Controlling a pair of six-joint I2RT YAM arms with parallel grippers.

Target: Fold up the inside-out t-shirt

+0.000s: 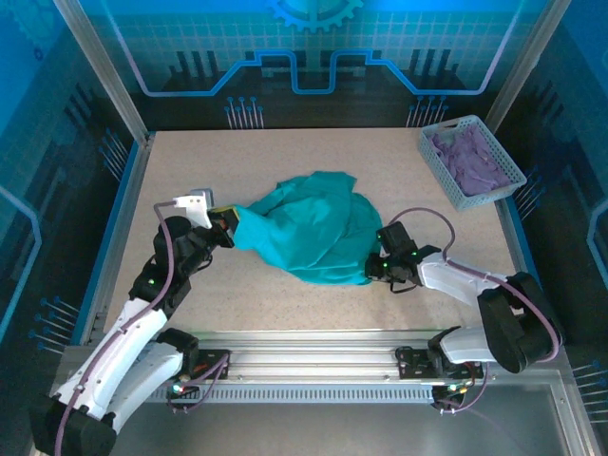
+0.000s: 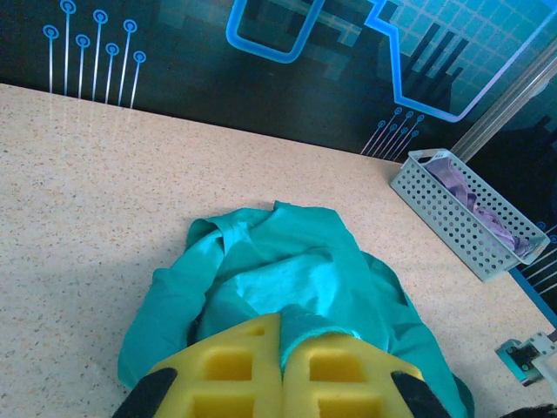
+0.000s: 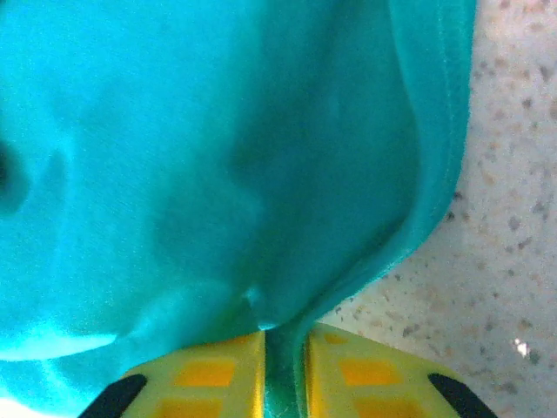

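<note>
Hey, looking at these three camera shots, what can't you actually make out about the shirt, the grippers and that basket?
1. Top view: where the t-shirt's collar and sleeves lie. Its own bunched folds hide them.
2. Right wrist view: the t-shirt's outline, cut off by the top and left edges.
3. Left wrist view: how much fabric the left gripper pinches. Its pads cover it.
4. Top view: what the purple cloth in the basket is. It is too small and crumpled.

Bright, even overhead light with a blue cast, soft shadow on the table [image 2: 78,305] beside the t-shirt [image 2: 287,261], faint reflections at the table's far edge, right wrist close-up out of focus.
</note>
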